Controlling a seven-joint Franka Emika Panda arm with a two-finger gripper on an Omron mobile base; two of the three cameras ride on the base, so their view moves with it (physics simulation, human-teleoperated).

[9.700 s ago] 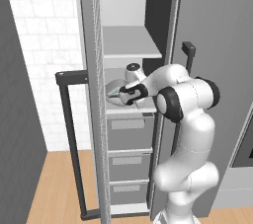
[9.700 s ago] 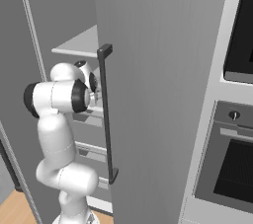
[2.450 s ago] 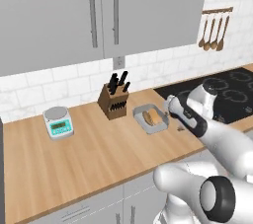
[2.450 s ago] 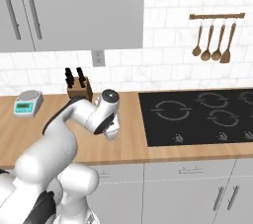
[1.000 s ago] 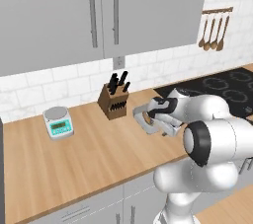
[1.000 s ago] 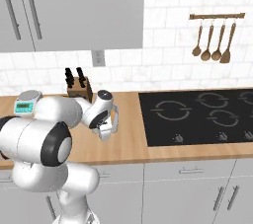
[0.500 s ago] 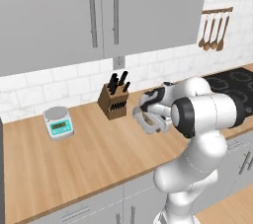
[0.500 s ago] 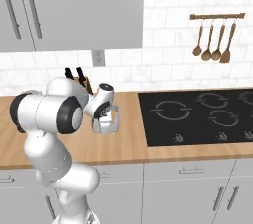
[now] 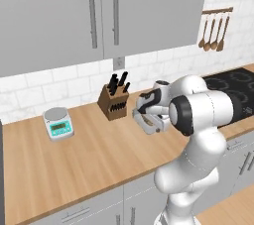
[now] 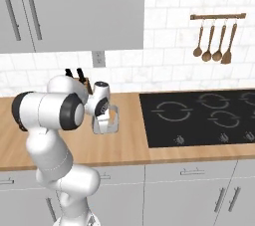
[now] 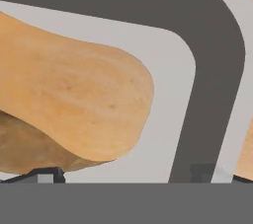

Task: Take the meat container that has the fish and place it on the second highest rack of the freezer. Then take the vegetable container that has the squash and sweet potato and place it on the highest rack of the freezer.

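Vegetable container, light-grey rectangular tray, sits on the wooden counter between the knife block and the black cooktop, close to the cooktop's left edge. Gripper is right down at the tray, hand tilted over it; in the right base view the gripper covers the tray's left part, and orange shows at the tray's right side. Hand view is very close in: pale orange squash lies on the tray floor, brown sweet potato tucked under it at lower left, dark thick rim curving round the corner at right. Finger tips just peek up at the bottom, one by the sweet potato, the other by the rim, spread wide apart, nothing between them gripped. Whether a tip touches the rim, cannot tell. Small digital kitchen scale stands well apart to the left on the counter. Grey upper cabinets with bar handles above, wooden spoons hang on a rail over the cooktop, white tile wall behind.
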